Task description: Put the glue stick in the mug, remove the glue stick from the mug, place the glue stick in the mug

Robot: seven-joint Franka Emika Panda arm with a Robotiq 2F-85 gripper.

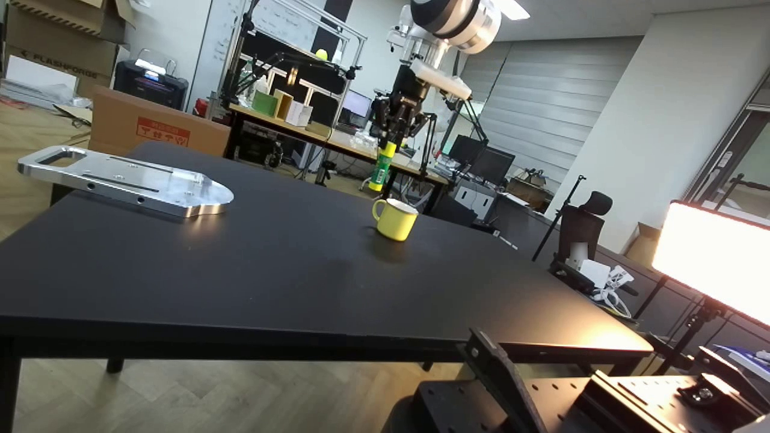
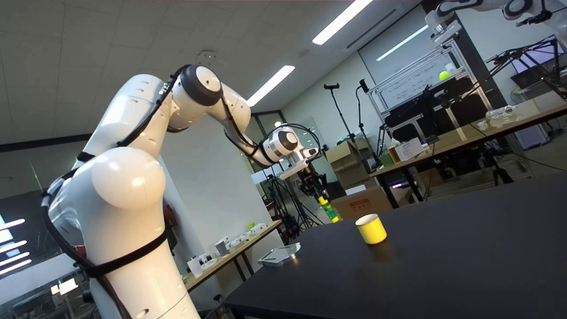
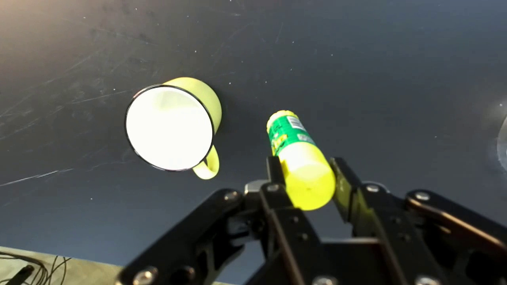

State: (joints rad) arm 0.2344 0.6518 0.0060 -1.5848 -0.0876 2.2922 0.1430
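Note:
The yellow mug [image 1: 395, 224] [image 2: 372, 229] stands upright on the black table in both exterior views. From above, in the wrist view, its white inside [image 3: 170, 130] shows nothing in it, and the handle [image 3: 209, 164] points toward the lower right. My gripper [image 3: 307, 166] [image 1: 394, 133] [image 2: 320, 194] is shut on the glue stick [image 3: 291, 134] [image 1: 382, 168] [image 2: 329, 211], gripping its yellow upper end. The stick's green-labelled part hangs down below the fingers, slightly tilted. It is in the air, higher than the mug's rim and off to one side, apart from the mug.
A flat silver metal plate [image 1: 129, 180] [image 2: 280, 255] lies at an end of the black table [image 1: 271, 270]. A bright light panel [image 1: 719, 258] and a black bracket assembly [image 1: 511, 391] stand off the table in an exterior view. The table's edge crosses the wrist view's lower left.

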